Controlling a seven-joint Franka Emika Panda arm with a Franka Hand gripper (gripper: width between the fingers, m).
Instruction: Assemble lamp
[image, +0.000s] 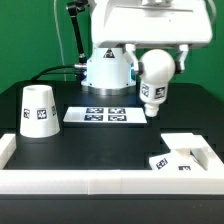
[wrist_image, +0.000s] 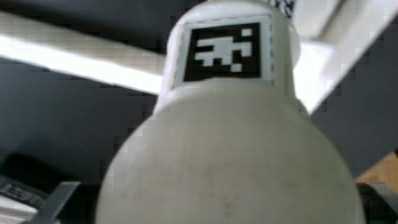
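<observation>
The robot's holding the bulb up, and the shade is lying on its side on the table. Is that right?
Not quite. The shade is not lying on its side: it stands upright on the table, as the exterior view shows. The gripper does hold the bulb up.

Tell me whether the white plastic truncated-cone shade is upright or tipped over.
Upright: the white cone shade stands on its wider end on the black table, narrow end up.

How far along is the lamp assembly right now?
Nothing looks joined yet. The bulb is held in the air, not yet on the base, which lies bare. The shade stands apart on the exterior view's left, and probably goes on last.
</observation>
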